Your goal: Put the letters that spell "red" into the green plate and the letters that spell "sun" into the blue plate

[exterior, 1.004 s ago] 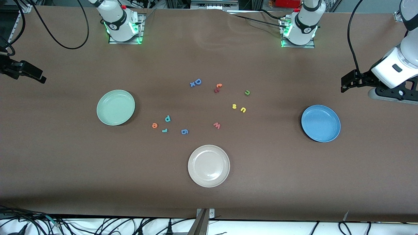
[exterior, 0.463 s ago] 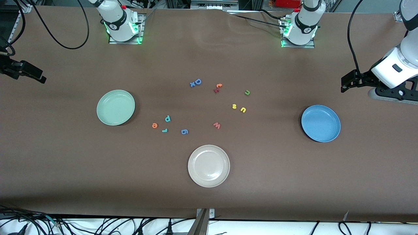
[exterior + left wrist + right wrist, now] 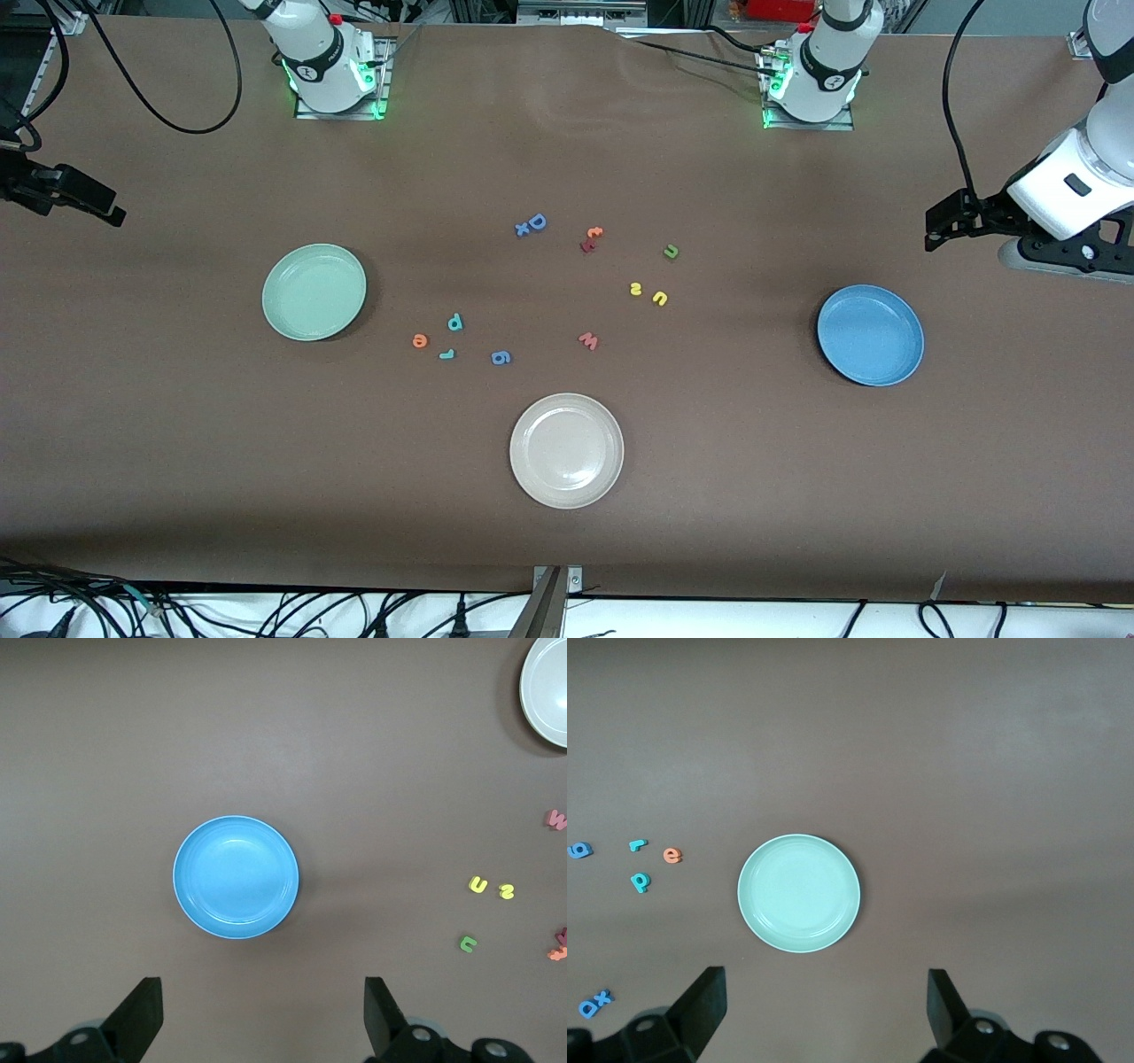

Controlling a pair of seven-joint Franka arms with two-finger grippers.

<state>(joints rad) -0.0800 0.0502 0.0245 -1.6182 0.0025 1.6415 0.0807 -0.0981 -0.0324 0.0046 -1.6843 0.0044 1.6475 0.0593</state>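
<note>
Nothing picked up yet, all six wanted letters lying flat on the bare table. Orange e, teal d and little teal r bunched close together near the green plate, so probably a short hop for each. Yellow s and yellow u side by side, olive n a bit farther from the camera, all well apart from the blue plate. Both plates empty.

Left gripper parked high over the table by the blue plate, fingers spread wide, holding nothing. Right gripper same deal up over the green plate's end, wide and empty. Both just waiting.

Decoys to dodge: blue 6 just beside the r, salmon w near the s and u, blue D, red-orange pair. White plate nearest the camera, not wanted. Nothing really blocking any reach.
</note>
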